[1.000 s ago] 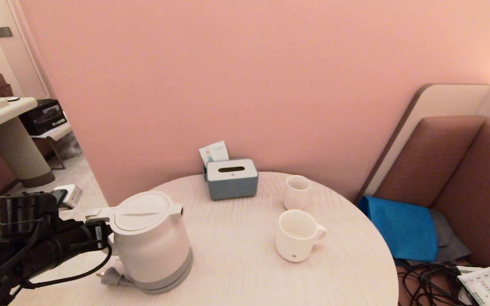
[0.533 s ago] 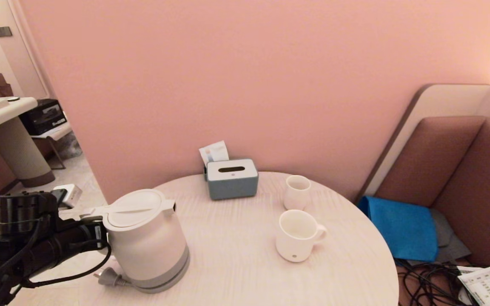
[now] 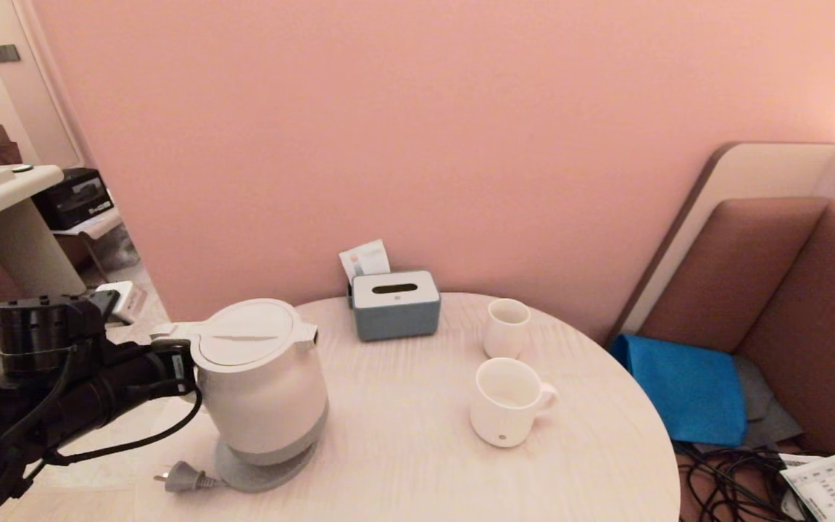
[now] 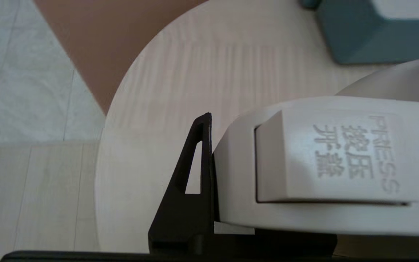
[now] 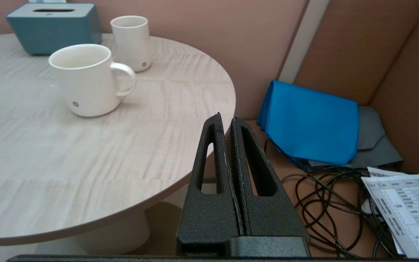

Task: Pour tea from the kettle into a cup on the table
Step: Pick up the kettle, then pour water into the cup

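the left gripper (image 3: 175, 362) is clamped on the loop handle of the large white plastic electric kettle (image 3: 262, 388), holding it just above its grey round base (image 3: 258, 471), at the near left of the round pale wood-grain table (image 3: 403, 449). the wide white ceramic mug with a side handle (image 3: 506, 400) stands well apart to the right and looks almost empty. to do this lift well, raise the kettle straight until it clears the base, keep it level so no tea slops from the spout, then carry it right and tip slowly over the mug, not the narrower handleless white cup (image 3: 506, 328) behind it. the right gripper (image 5: 227, 125) is parked off the table's near right edge, fingers pressed together.
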Tool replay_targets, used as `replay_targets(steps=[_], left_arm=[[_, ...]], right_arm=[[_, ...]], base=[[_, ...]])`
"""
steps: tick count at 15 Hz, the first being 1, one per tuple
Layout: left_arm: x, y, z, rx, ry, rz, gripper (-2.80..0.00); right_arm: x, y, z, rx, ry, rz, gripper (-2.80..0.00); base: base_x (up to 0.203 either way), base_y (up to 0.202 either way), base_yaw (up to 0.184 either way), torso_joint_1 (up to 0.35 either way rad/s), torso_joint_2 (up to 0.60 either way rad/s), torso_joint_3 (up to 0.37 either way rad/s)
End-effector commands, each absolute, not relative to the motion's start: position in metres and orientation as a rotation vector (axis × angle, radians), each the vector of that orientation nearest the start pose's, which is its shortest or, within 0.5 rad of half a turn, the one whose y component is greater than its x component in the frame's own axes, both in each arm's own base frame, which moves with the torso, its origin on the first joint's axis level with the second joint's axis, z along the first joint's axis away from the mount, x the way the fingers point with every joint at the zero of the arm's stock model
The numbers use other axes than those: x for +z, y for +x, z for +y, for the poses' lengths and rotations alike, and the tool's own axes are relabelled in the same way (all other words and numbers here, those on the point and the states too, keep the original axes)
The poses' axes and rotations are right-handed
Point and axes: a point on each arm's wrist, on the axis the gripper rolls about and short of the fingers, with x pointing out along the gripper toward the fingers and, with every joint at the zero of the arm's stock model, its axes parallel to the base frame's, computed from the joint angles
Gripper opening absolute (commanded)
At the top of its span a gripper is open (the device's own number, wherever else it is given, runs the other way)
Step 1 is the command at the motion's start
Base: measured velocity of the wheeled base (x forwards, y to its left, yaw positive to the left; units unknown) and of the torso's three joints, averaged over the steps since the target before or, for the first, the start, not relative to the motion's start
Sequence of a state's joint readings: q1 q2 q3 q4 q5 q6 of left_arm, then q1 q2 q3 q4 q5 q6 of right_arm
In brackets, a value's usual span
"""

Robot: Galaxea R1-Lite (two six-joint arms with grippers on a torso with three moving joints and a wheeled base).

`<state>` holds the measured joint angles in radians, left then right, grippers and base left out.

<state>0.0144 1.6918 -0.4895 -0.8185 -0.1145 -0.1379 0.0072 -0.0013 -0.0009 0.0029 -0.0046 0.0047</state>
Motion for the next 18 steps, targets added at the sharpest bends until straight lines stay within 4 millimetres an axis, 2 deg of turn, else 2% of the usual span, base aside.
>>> replay_targets(steps=[1, 3, 7, 10, 13, 18], left_arm=[[0.136, 0.265, -0.004, -0.076, -0.158, 0.336, -2.8], [0.145, 0.267, -0.009, -0.072, -0.15, 0.312, -2.8], [0.178, 0.268, -0.025, -0.1, -0.135, 0.318, -2.8], [0.207, 0.266, -0.047, -0.14, -0.111, 0.295, -2.8], [0.226, 0.265, -0.071, -0.162, -0.087, 0.292, -2.8], [0.232, 0.276, -0.109, -0.188, 0.007, 0.285, -2.8]], right_arm=[[0.075, -0.023, 0.0, 0.003, 0.005, 0.002, -2.8], [0.075, -0.023, 0.0, 0.003, 0.005, 0.003, -2.8], [0.076, -0.023, 0.0, 0.003, 0.005, 0.002, -2.8], [0.076, -0.023, 0.0, 0.003, 0.005, 0.002, -2.8], [0.076, -0.023, 0.0, 0.003, 0.005, 0.002, -2.8], [0.075, -0.023, 0.0, 0.003, 0.005, 0.003, -2.8]], base=[[0.0, 0.0, 0.0, 0.0, 0.0, 0.0], [0.0, 0.0, 0.0, 0.0, 0.0, 0.0], [0.0, 0.0, 0.0, 0.0, 0.0, 0.0], [0.0, 0.0, 0.0, 0.0, 0.0, 0.0], [0.0, 0.0, 0.0, 0.0, 0.0, 0.0], [0.0, 0.0, 0.0, 0.0, 0.0, 0.0]])
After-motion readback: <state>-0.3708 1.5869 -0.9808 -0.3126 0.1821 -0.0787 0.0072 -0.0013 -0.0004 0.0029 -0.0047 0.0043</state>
